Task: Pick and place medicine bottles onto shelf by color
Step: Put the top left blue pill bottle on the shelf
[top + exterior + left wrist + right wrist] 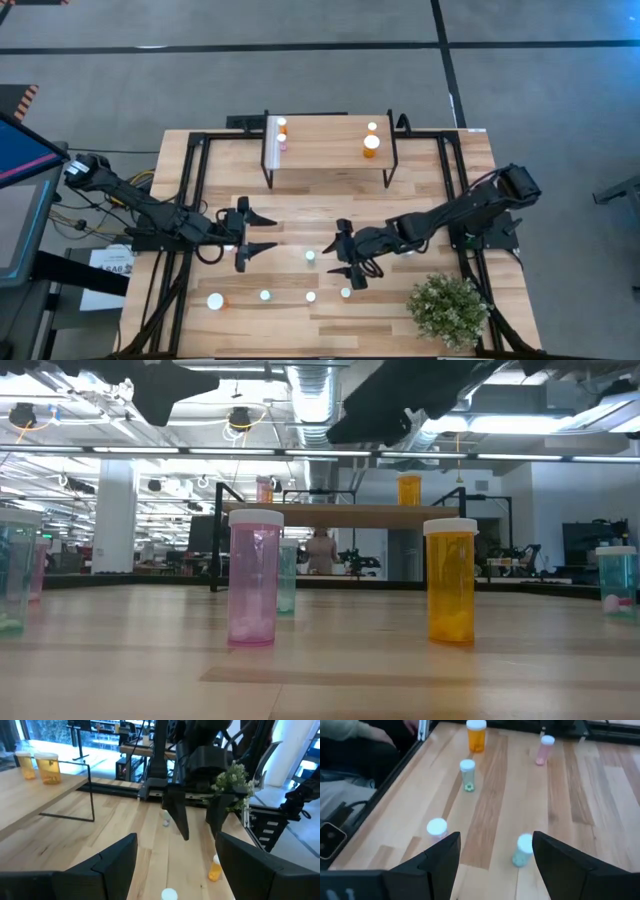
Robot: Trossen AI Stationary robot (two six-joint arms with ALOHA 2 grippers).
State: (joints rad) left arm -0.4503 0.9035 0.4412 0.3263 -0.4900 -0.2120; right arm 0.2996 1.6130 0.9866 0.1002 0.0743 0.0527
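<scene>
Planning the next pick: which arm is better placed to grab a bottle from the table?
Right, probably. The right tool hangs open among loose bottles, with one green bottle just beside it. The left tool is open too, but its nearest bottle lies farther off.

Cut off, hidden or too small to read

In the low view both arms leave the top edge, the right gripper's fingers still in view; a bluish bottle [14, 570] is cropped at the left edge and another [617, 578] at the right. From above, the shelf's bottles [281, 131] (upper centre) are tiny, but their colours show. In the right wrist view a person's sleeve [350, 740] is cut off upper left.
</scene>
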